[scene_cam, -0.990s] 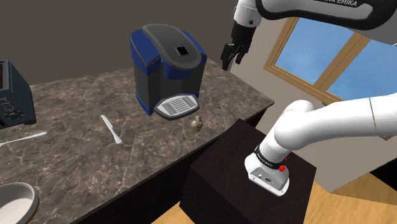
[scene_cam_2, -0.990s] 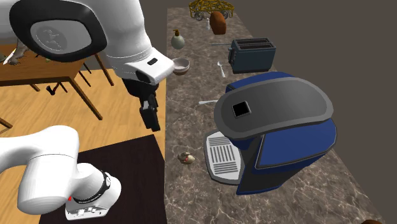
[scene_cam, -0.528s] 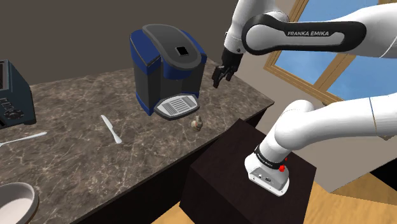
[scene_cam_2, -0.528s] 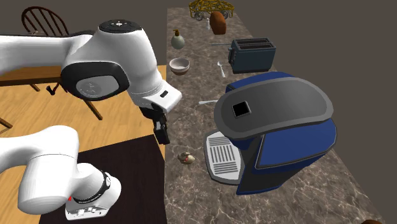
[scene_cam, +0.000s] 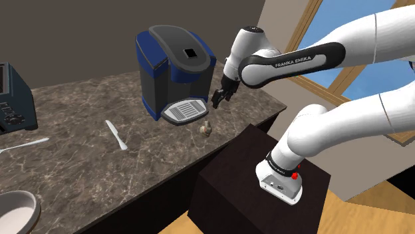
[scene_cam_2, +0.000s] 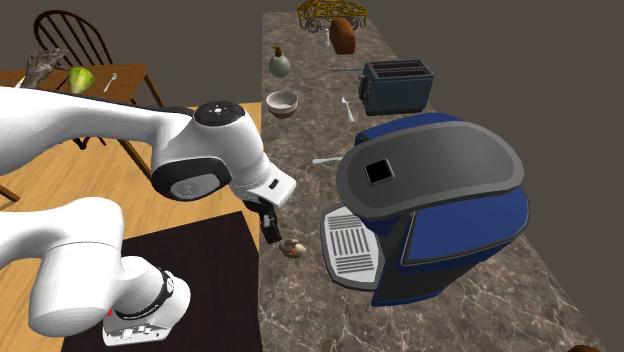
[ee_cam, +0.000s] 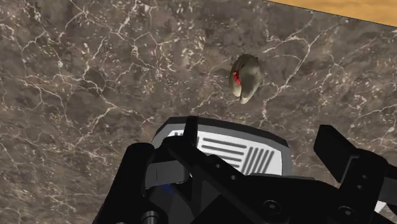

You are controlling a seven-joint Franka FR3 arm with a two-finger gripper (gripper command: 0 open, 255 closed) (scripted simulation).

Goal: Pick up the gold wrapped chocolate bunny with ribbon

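Note:
The small gold-brown bunny (scene_cam: 206, 129) with a red ribbon lies on the dark marble counter (scene_cam: 80, 113), just in front of the coffee machine's drip tray. It shows in the second exterior view as bunny (scene_cam_2: 292, 248) and in the wrist view as bunny (ee_cam: 245, 77). My black gripper (scene_cam: 218, 100) hangs in the air above it, close to the machine's front. In the second exterior view the gripper (scene_cam_2: 270, 228) is slightly left of the bunny. In the wrist view the gripper (ee_cam: 267, 153) is open with nothing between its fingers, and the bunny lies beyond them.
A blue and grey coffee machine (scene_cam: 174, 70) stands right beside the gripper, its drip tray (ee_cam: 235, 149) under the fingers. A knife (scene_cam: 116, 134), spoon (scene_cam: 23, 144), bowl (scene_cam: 16, 209) and toaster (scene_cam: 13, 100) lie further along. The dark stand (scene_cam: 259, 179) abuts the counter's edge.
The arm has swung down and toward the shoulder view's left. The gripper dropped from high above the counter to just over the bunny, next to the coffee machine. The bunny has not moved.

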